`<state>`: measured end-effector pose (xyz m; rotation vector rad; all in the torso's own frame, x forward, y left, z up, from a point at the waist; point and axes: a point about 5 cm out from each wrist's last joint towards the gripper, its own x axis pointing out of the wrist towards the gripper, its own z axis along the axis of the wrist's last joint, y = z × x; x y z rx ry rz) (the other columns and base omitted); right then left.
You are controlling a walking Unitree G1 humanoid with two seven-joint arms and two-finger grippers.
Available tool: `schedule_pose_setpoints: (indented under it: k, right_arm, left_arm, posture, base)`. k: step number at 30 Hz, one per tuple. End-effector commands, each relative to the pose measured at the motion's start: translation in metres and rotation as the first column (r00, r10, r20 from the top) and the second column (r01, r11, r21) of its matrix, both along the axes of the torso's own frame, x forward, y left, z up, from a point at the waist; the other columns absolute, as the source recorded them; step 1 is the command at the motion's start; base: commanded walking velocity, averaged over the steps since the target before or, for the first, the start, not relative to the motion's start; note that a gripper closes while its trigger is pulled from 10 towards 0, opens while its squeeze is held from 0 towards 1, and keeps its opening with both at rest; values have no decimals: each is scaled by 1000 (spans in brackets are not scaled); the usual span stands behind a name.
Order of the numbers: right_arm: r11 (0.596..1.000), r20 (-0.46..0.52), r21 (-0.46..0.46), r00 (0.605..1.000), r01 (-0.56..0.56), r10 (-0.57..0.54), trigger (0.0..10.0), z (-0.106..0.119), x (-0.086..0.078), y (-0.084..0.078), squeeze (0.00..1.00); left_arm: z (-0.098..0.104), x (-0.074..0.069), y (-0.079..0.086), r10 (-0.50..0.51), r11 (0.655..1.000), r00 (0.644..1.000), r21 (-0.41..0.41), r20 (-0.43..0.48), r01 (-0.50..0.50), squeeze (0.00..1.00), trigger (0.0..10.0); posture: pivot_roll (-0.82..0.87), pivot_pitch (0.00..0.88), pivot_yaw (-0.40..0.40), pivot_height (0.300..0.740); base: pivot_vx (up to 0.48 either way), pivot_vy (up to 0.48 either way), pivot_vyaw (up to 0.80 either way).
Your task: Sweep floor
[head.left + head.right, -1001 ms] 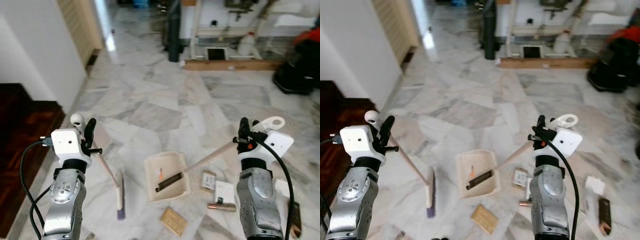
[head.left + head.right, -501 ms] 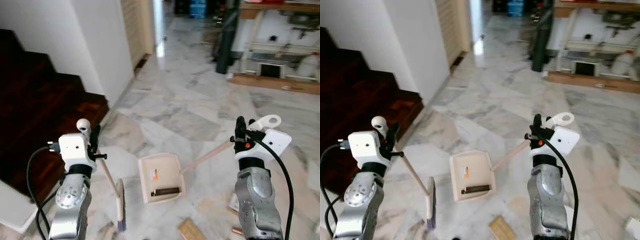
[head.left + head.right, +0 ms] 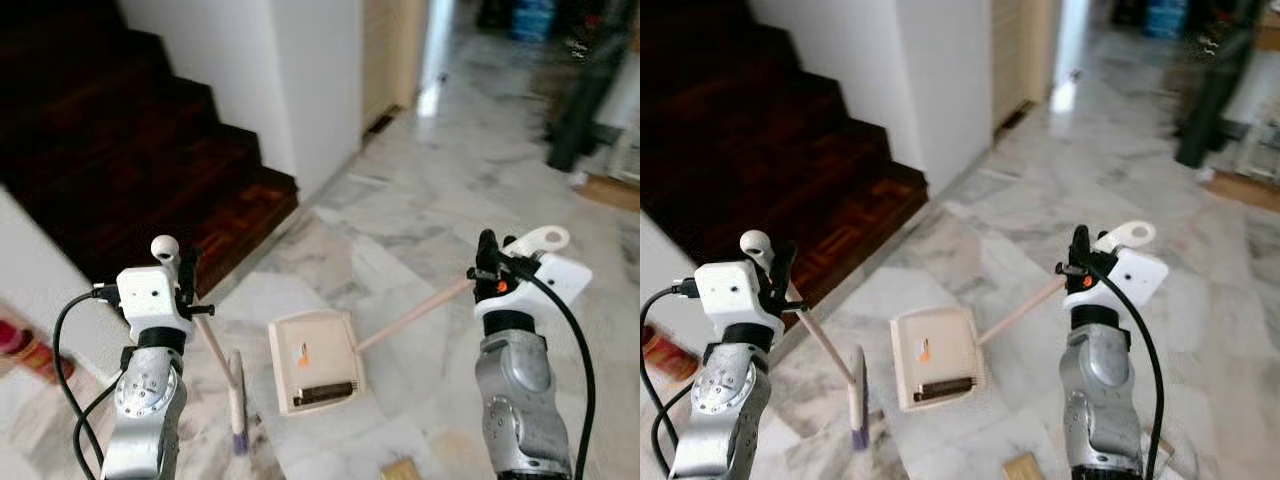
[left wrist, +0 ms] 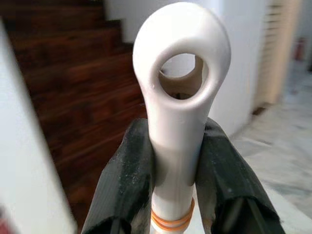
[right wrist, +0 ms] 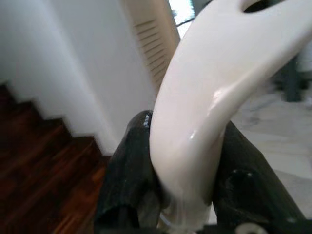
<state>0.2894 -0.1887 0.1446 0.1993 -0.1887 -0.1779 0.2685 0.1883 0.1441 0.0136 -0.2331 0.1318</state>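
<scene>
Broom (image 3: 236, 392): pale handle slanting down to a narrow head hanging just above the marble floor (image 3: 420, 240), white loop end uppermost. Dustpan (image 3: 313, 358): beige, held off the floor just beside the broom head, dark debris and an orange item inside, long handle angled upward.

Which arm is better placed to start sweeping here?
Probably the left. The left claw is shut on the broom, whose bristle head hangs beside the dustpan. The right claw is shut on the dustpan's handle, so it can only position the pan.
</scene>
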Motion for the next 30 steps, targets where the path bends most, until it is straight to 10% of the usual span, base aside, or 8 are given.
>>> schedule_pose_setpoints:
  k: [1,30]
  right_arm:
    - [999,80,8,996,-36,35,10000,19,3,8,0]
    - [996,103,-39,991,-82,85,10000,34,11,7,0]
  left_arm:
    - [9,0,3,24,999,999,22,39,-24,0,10000]
    - [9,0,4,67,998,997,1,46,-67,0,10000]
  posture:
    - [-38,38,36,740]
    - [-39,62,2,740]
  base:
    - [0,0,800]
    - [0,0,800]
